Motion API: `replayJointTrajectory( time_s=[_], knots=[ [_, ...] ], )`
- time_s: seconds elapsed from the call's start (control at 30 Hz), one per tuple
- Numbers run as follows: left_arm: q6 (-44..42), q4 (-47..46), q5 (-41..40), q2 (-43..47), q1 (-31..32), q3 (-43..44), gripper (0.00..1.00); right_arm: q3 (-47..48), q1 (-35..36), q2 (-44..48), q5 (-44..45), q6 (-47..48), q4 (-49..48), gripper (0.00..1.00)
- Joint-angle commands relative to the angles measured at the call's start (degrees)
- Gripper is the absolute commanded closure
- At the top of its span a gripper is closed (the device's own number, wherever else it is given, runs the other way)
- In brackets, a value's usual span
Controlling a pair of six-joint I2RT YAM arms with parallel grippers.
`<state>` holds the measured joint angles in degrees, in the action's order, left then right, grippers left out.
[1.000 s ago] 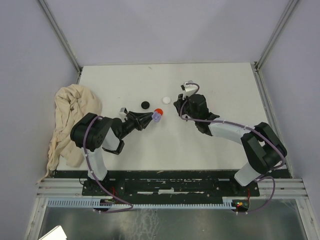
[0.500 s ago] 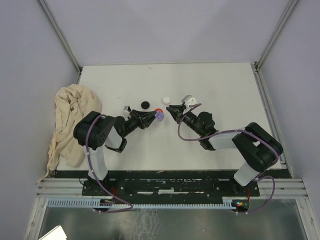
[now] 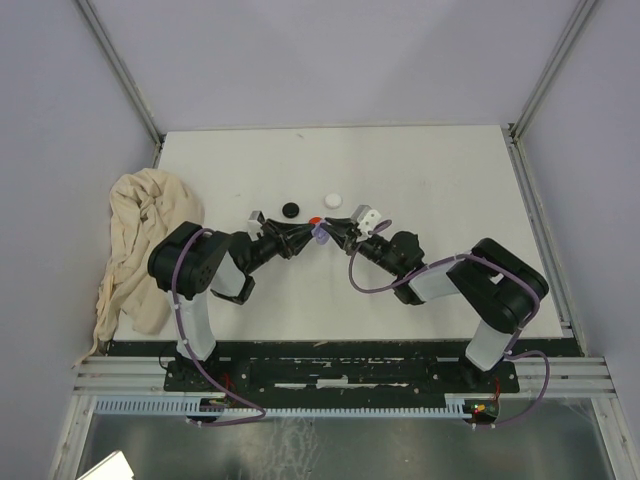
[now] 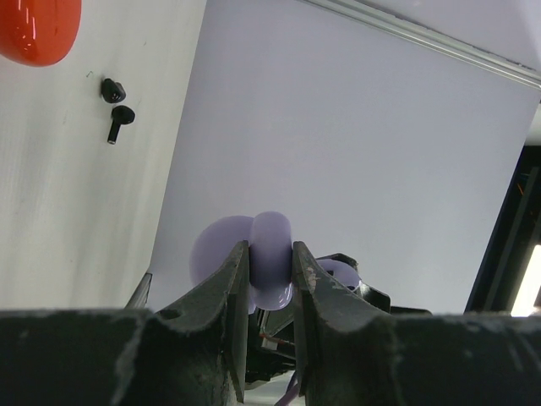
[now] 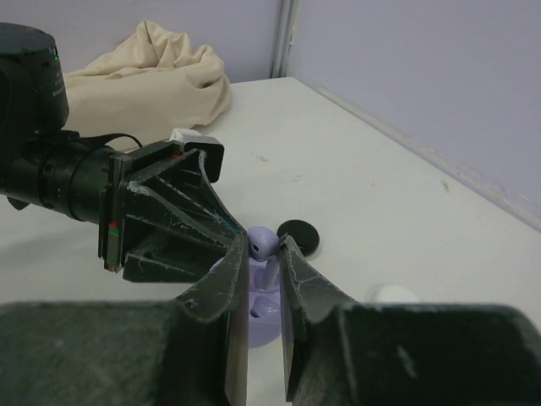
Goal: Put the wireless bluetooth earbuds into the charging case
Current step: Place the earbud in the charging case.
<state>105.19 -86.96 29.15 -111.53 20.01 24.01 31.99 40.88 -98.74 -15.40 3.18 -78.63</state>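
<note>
From where I stand the job looks only just begun. Past the crumpled cream cloth (image 3: 140,235) heaped at the far left of the white table (image 3: 450,180), two small black stemmed earbuds (image 4: 118,118) lie loose on the surface. They are near a glossy red rounded case (image 4: 38,30), and no case holds them. A black round disc (image 3: 290,209) and a white round disc (image 3: 333,199) sit apart a little further back, and I cannot tell whether either has anything in it. At mid-table the two arms meet nose to nose over a lilac rounded plastic charging case (image 4: 270,254), which appears to be open. A lilac stemmed earbud (image 5: 260,244) hangs stem-down just above its hollow, so I judge it not yet seated and every other bud yet to be done. The left gripper (image 3: 300,240) has its jaws drawn in close, clamped on the edge of the lilac case and holding it up off the table. To its right, the right gripper (image 3: 338,229) has its jaws nearly together, pinching the head of the lilac earbud between the fingertips, and its tips sit just beside the left arm's.
</note>
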Motion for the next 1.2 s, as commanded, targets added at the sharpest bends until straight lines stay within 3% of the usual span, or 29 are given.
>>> replayJointTrajectory(
  time_s=[0.0,1.17],
  knots=[
    [1.0,-12.0,2.0,1.7,0.2,1.6,0.97,0.9,0.5,-1.3,-1.8,1.4,-4.1,0.99],
    [2.1,-12.1,0.9,3.6,0.1,2.6,0.97,-0.8,0.6,-2.3,0.1,0.5,-4.1,0.99]
  ],
)
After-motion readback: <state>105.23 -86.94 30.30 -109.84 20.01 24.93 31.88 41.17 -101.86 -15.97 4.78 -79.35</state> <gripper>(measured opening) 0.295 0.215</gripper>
